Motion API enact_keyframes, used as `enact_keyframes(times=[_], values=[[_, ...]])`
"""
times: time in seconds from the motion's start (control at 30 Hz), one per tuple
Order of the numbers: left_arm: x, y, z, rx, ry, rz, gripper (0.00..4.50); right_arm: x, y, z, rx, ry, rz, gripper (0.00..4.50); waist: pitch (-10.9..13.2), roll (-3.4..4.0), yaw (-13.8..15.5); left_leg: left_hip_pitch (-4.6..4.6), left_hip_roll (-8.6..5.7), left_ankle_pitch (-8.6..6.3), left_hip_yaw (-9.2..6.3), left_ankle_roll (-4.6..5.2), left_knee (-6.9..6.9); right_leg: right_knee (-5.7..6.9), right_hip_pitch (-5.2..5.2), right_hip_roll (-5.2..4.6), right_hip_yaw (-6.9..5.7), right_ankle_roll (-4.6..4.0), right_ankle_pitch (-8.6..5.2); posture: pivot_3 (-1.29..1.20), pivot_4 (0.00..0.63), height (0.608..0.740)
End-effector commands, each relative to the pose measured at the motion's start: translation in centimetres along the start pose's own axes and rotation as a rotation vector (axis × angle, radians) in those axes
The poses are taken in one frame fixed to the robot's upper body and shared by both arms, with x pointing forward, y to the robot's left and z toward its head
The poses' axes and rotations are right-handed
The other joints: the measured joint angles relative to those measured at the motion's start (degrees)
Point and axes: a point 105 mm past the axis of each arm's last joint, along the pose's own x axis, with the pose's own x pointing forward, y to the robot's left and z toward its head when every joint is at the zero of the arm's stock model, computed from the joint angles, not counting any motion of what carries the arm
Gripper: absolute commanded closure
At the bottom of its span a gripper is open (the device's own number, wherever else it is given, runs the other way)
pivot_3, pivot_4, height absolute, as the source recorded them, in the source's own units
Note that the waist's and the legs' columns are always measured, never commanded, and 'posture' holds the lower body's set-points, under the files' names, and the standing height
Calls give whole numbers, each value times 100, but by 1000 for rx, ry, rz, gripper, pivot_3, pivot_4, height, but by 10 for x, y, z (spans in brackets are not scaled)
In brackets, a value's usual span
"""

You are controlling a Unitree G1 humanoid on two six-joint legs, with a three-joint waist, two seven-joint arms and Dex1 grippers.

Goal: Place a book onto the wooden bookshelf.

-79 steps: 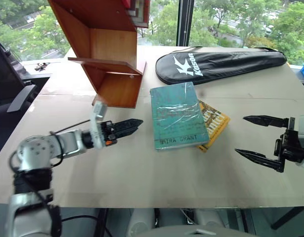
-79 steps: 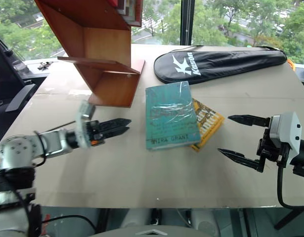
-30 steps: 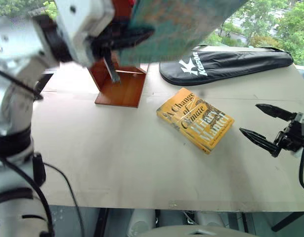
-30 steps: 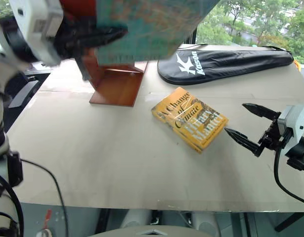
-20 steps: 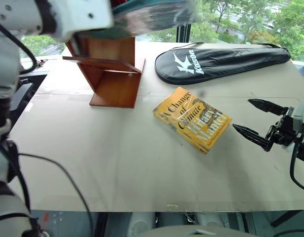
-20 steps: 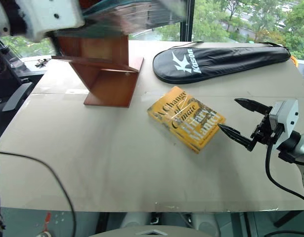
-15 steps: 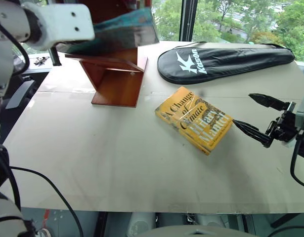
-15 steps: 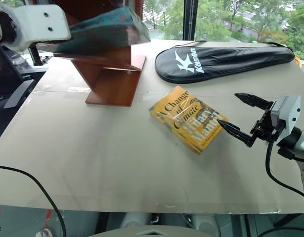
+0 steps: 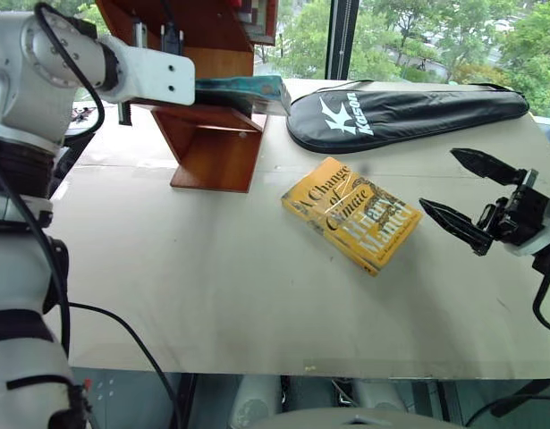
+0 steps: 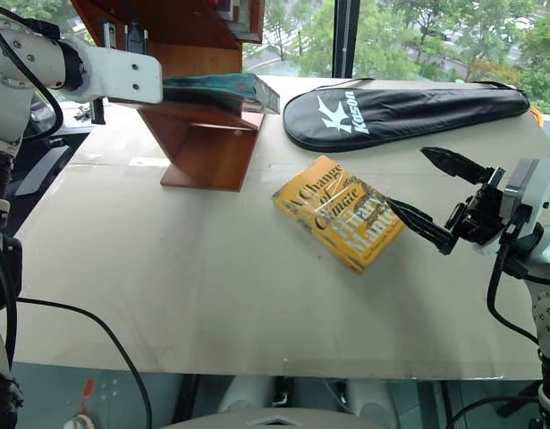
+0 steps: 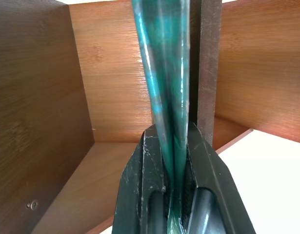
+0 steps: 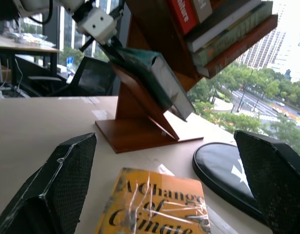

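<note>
**shelfbot_fan:** So where's the book (image 9: 243,88) at right now? Looks like it's lying flat on the low slanted board of the wooden bookshelf (image 9: 212,147), with one end sticking out past the board's edge toward the racket bag (image 9: 404,109).

**grip_nerd:** Yep, and the left hand (image 11: 175,161) is clenched on it. In the wrist view the two black fingers pinch the teal cover from both sides, right at the book's edge, with the shelf board just beside. The right hand (image 9: 464,191) is released, fingers spread wide, holding nothing, hovering over the table (image 9: 212,286) near the yellow book (image 9: 351,213).

**shelfbot_fan:** How do you reckon that teal one handles?

**grip_nerd:** Just my guess: it's a big hardcover, so stiff and fairly heavy, and it won't flop. The glossy plastic wrap is the annoying bit, probably slippery under hard fingers. Pinched at one edge like this, the weight hangs far out, so it could pivot or slide. I'd take it near the spine or mid-edge, and let the board carry the load before letting go. Not fragile though.

**shelfbot_fan:** Quick count?

**grip_nerd:** One teal book, one yellow book, one bookshelf, one black racket bag, two hands. There's also a small stack of other books (image 12: 223,29) on a higher board, at least three, but I can't count them for sure.
</note>
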Motion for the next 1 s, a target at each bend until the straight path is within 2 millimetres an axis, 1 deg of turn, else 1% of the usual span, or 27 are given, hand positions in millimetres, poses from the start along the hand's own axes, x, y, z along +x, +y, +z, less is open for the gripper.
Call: enact_keyframes(times=[0.03, 0.1, 0.13, 0.2, 0.23, 0.27, 0.3, 0.37, 0.43, 0.53, 0.6, 0.63, 0.67, 0.7, 0.73, 0.8, 0.87, 0.9, 1.0], values=[[-16, -3, -2, -83, -56, 2, 2930, 3, 3, 21, -37, -66, 24, 0, 0, 0, -31, 3, 2, 0, 5, 0, 0, 3, 0, 2, 2, -1, 0, 0, 150, 740], [-33, -6, 6, -166, -162, 1, 2048, 5, 4, 24, -33, -81, 36, 0, 1, -2, -58, 1, 7, 3, 5, -6, 0, 2, -2, 4, 7, -3, 1, 0, 150, 740], [-40, -9, 11, -188, -203, -12, 2048, 5, 4, 25, -30, -85, 39, 0, 1, -2, -84, -4, 8, 12, 5, -21, 1, 1, -5, 3, 16, -3, 1, 0, 150, 740], [-58, -12, 22, -300, -319, -5, 2048, 6, 4, 26, -27, -85, 42, 0, 1, -3, -128, -20, 8, 12, 4, -22, 2, -4, -17, -2, 22, -3, 1, 0, 150, 740], [-71, -13, 33, -366, -418, 0, 2048, 6, 3, 25, -21, -83, 43, 0, 1, -3, -135, -29, 8, 12, 4, -22, 3, -7, -24, -6, 22, -1, 0, 0, 150, 740], [-85, -13, 48, -481, -537, -12, 2048, 6, 2, 25, -14, -81, 44, 0, 1, -3, -141, -35, 8, 13, 4, -22, 3, -12, -26, -11, 22, 2, -2, 0, 150, 740], [-94, -15, 58, -553, -612, -34, 2048, 6, 1, 24, -9, -79, 45, 0, 3, -6, -138, -42, 7, 12, 3, -23, 3, -11, -27, -22, 23, 7, -6, 0, 150, 740], [-113, -21, 93, -660, -827, -127, 2048, 6, -2, 25, -6, -76, 51, 0, 5, -9, -123, -56, 8, 12, -9, -23, 2, -16, -28, -31, 13, 9, -7, 0, 150, 740], [-119, -37, 121, -696, -946, -231, 2048, 7, -4, 26, -11, -69, 59, 0, 5, -10, -90, -55, 3, 12, -18, -22, 4, -37, -20, -39, 6, 14, -10, 0, 150, 740], [-106, -65, 145, -776, -1000, -338, 2048, 6, -6, 27, -12, -55, 65, 0, 2, -4, -77, -32, -5, 11, -22, -21, 3, -33, 1, -45, 4, 15, -10, 0, 150, 740], [-96, -82, 156, -817, -1021, -360, 2048, 5, -6, 28, -11, -48, 68, 0, 3, -5, -82, -18, -6, 11, -25, -21, 1, -13, 7, -44, 7, 14, -10, 0, 150, 740], [-93, -88, 159, -829, -1021, -362, 2048, 5, -6, 29, -10, -46, 68, 0, 5, -9, -91, -14, -5, 11, -29, -22, 0, -7, 7, -41, 7, 12, -8, 0, 150, 740], [-85, -97, 160, -842, -1022, -344, 2048, 4, -5, 29, -9, -40, 71, 0, 7, -13, -103, -12, -4, 12, -29, -22, 1, 0, 7, -39, 8, 10, -8, 0, 150, 740], [-74, -106, 160, -898, -1021, -317, 2048, 3, -5, 29, -7, -30, 69, 0, 3, -6, -125, -11, -1, 13, -29, -24, 1, -1, 7, -33, 10, 4, -4, 0, 150, 740], [-62, -114, 156, -967, -995, -289, 2048, 2, -4, 28, -6, -18, 66, 0, 1, -2, -125, 0, -1, 13, -26, -25, 0, -1, 10, -32, 21, 1, -2, 0, 150, 740], [-49, -131, 149, -1015, -960, -280, 2048, -2, -3, 25, 1, 4, 53, 0, 4, -7, -129, 29, -4, 13, -20, -26, -9, -2, 29, -33, 35, 1, -2, 0, 150, 740], [-39, -146, 132, -1098, -913, -238, 2048, -11, -2, 20, 21, 44, 22, 0, 5, -9, -116, 37, -1, 13, -21, -26, -15, -4, 34, -27, 38, 0, -2, 0, 150, 740], [-36, -154, 125, -1102, -885, -222, 2048, -16, -1, 17, 26, 67, 9, 0, 5, -9, -113, 39, -1, 13, -20, -26, -16, -3, 34, -28, 38, -1, -3, 0, 150, 740], [-32, -182, 100, -1153, -804, -213, 2048, -40, 3, 4, 58, 167, -41, 0, 3, -8, -88, 39, -1, 12, -16, -25, -21, -8, 34, -33, 39, -1, -3, 0, 150, 740]])
